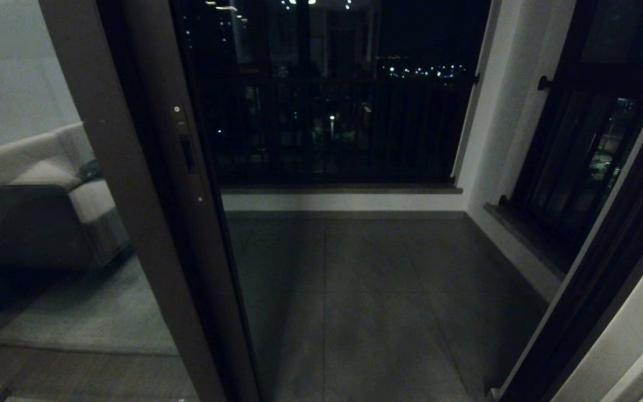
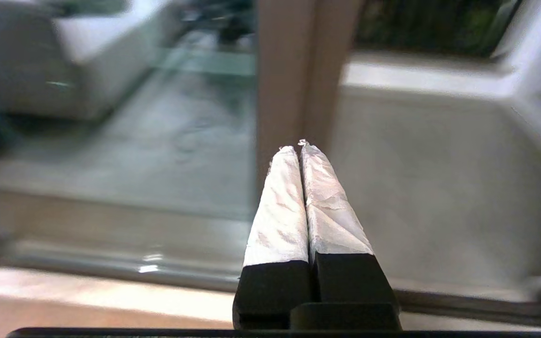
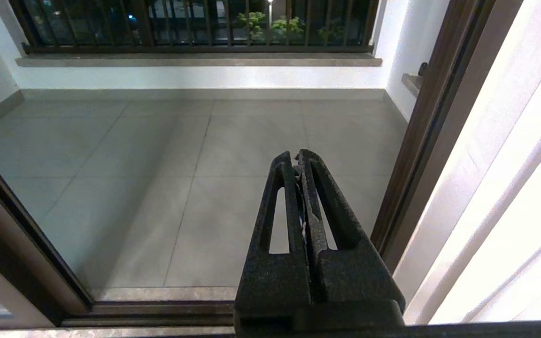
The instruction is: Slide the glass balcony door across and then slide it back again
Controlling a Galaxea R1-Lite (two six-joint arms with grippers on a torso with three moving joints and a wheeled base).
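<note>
Grey tiled balcony floor [image 1: 366, 301] fills the lower centre of the head view, bare tiles with thin joints running to a pale kerb at mid-frame. At lower left, indoor wood floor [image 1: 76, 379] carries a grey rug [image 1: 92, 318]; a sofa [image 1: 37, 223] stands on it.

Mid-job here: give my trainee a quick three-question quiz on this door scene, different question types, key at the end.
1. True or false: the left pincer is gripping the recessed handle of the glass balcony door.
2. The doorway onto the balcony floor is: A) open B) covered by the door.
3. Fill in: the right pincer is ____, holding nothing.

Key: 1 false, it is shut in free air, pointing towards the door's frame; 2 A; 3 shut.
</note>
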